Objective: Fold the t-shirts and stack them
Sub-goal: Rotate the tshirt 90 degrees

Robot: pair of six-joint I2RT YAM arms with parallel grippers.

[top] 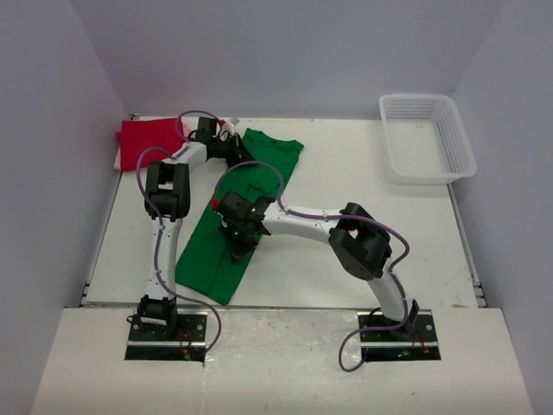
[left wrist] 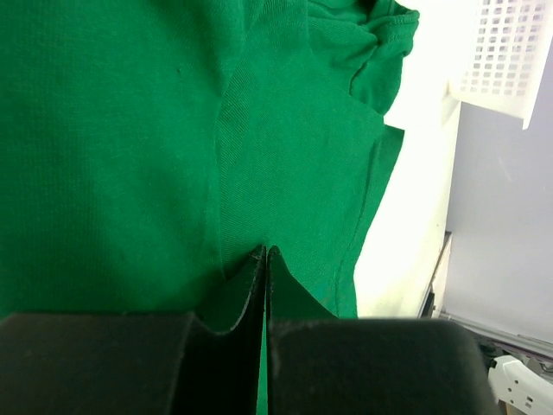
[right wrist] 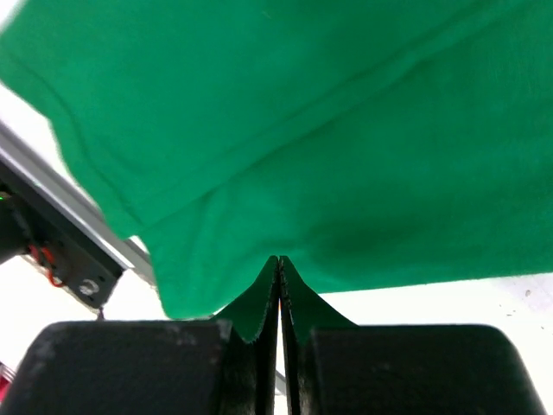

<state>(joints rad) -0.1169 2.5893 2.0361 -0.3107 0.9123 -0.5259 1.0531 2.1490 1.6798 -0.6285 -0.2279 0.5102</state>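
Observation:
The green t-shirt (top: 220,246) lies in a long diagonal strip left of the table's middle, partly folded. My left gripper (top: 234,149) is at its far end, jaws shut on the green cloth (left wrist: 173,130), fingertips (left wrist: 259,259) pressed together. My right gripper (top: 239,249) is at the shirt's near part, shut and empty just over the green cloth (right wrist: 328,130) near its hem. The red t-shirt (top: 145,143) lies folded in the far left corner. A pale pink t-shirt (top: 118,161) peeks out under it.
A white mesh basket (top: 426,138) stands at the far right and also shows in the left wrist view (left wrist: 510,52). The table's near edge rail (right wrist: 60,203) shows at the left of the right wrist view.

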